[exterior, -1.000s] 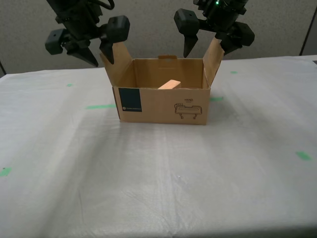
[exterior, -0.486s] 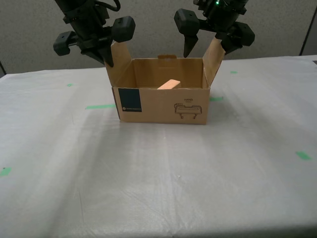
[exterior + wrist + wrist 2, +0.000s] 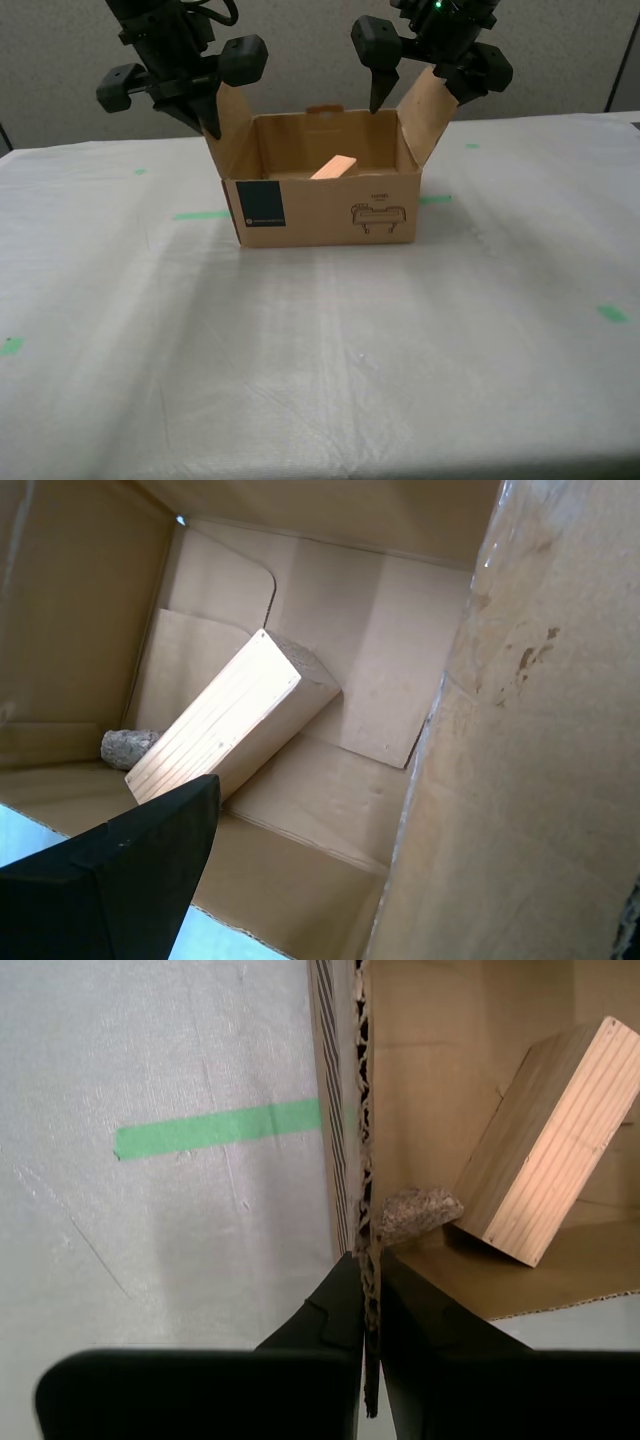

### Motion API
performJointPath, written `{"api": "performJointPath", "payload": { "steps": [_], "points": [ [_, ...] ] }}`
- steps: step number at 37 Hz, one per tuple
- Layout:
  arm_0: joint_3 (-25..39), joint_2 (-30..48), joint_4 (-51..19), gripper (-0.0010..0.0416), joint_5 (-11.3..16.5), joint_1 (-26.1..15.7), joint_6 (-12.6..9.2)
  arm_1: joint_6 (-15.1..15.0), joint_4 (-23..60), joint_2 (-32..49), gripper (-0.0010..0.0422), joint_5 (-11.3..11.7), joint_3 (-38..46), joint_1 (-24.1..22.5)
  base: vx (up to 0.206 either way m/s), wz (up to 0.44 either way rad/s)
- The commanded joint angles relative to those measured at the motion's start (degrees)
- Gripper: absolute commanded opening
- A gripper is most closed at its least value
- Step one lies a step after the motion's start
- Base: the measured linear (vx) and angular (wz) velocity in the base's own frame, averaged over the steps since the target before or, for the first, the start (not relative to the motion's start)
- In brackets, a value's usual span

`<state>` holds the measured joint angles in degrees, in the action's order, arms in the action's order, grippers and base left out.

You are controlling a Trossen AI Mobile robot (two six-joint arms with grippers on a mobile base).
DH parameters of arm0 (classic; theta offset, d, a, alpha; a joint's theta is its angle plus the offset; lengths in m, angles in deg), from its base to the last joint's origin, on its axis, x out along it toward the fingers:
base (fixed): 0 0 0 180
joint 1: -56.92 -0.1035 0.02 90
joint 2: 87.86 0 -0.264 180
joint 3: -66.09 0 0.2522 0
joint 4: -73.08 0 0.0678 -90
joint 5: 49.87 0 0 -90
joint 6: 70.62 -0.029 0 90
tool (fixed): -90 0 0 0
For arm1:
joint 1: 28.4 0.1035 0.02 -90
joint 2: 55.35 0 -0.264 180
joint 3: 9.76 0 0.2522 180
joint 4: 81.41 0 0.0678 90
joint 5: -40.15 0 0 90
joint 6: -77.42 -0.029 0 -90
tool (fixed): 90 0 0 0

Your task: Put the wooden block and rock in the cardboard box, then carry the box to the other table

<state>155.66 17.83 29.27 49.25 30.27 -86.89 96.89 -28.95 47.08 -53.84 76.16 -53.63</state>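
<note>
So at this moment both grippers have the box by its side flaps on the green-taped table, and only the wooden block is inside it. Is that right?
Not quite: the cardboard box holds the rock as well, lying against the wooden block. The second wrist view shows both; the exterior view shows only the block. The rest stands: my first gripper and my second gripper each hold a side flap, on the green-taped table.

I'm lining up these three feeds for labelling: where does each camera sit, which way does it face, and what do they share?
Exterior view: off the robot, facing the cardboard box on the table; both arms show at its side flaps.
Second wrist view: on my second gripper, looking down a pinched flap at the rock and green tape.
First wrist view: on my first gripper, looking into the box; one dark finger shows.
All three share the wooden block.
</note>
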Motion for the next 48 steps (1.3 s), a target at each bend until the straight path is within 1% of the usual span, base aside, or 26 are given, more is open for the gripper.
{"api": "performJointPath", "payload": {
  "steps": [1,10,14,18,26,32,36,43,48],
  "points": [
    [0.04,-0.02,0.17,0.0386,-0.26,0.09,-0.02,0.17,1.81,0.24,0.0002,-0.04,-0.28,-0.46,0.000,0.000],
    [0.04,-0.02,0.68,0.0375,-0.26,0.09,-0.02,-0.13,-0.52,0.24,0.0004,-0.09,-0.28,-0.57,0.000,0.000],
    [0.04,-0.02,0.66,0.0373,-0.26,0.09,-0.02,-0.17,-0.63,0.17,0.0024,-0.11,-0.26,-0.57,0.000,0.000],
    [0.04,-0.02,0.63,0.0377,-0.26,0.09,-0.02,-0.44,-0.63,0.17,0.0061,-0.11,-0.26,-0.57,0.000,0.000],
    [0.04,-0.02,0.63,0.0386,-0.26,0.09,-0.02,-0.39,-0.61,-0.02,0.0157,-0.09,-0.26,-0.57,0.000,0.000],
    [0.04,-0.22,0.57,0.0381,-0.26,0.09,-0.02,-0.37,-0.61,-0.13,0.0236,-0.09,-0.26,-0.57,0.000,0.000],
    [0.04,-0.50,0.26,0.0377,-0.26,0.09,-0.02,-0.37,-0.50,-0.24,0.0279,-0.09,-0.26,-0.55,0.000,0.000],
    [0.04,-1.57,-0.59,0.0376,-0.26,0.09,-0.02,-0.37,-0.26,-2.27,0.0333,0.17,-0.26,-0.44,0.000,0.000],
    [0.04,-2.67,-1.29,0.0381,-0.37,0.11,0.00,-0.39,-0.26,-4.90,0.0346,0.68,-0.11,-0.31,0.000,0.000]
  ]
}}
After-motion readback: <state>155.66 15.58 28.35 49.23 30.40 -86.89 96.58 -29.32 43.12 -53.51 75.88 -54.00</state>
